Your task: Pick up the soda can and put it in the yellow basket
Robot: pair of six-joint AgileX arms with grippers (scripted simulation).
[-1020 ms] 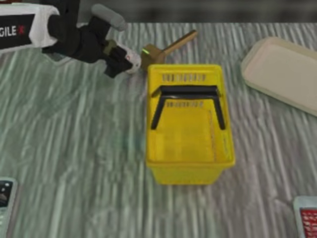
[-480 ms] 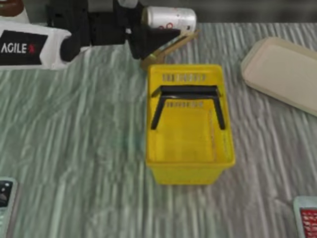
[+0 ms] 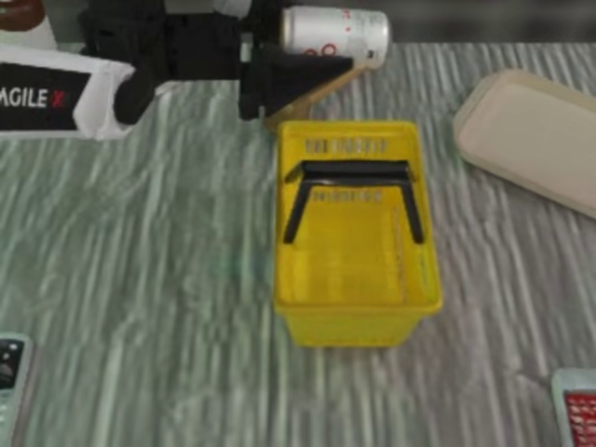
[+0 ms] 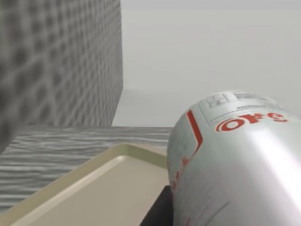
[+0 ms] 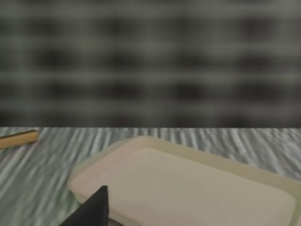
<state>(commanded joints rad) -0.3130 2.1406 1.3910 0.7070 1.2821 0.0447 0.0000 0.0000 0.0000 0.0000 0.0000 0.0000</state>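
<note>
The soda can [image 3: 335,35], white with red markings, lies on its side in the air beyond the far rim of the yellow basket [image 3: 358,279]. My left gripper [image 3: 317,58] is shut on it, reaching in from the left. In the left wrist view the can [image 4: 235,160] fills the near side, with a black finger [image 4: 157,213] against it. The basket stands upright mid-table with its black handle [image 3: 352,172] folded across the opening and nothing inside. My right arm is out of the top view; only a black corner of its gripper [image 5: 96,209] shows.
A beige tray [image 3: 531,140] lies at the right rear, also seen in the right wrist view as a tray [image 5: 197,188]. A wooden mallet [image 3: 343,78] lies partly under the left gripper. Small flat items sit at the near left [image 3: 9,372] and near right [image 3: 577,410] corners.
The left gripper, low beside the basket's far left corner a second ago, has risen with the can in its grip and shifted slightly right. The basket has not moved.
</note>
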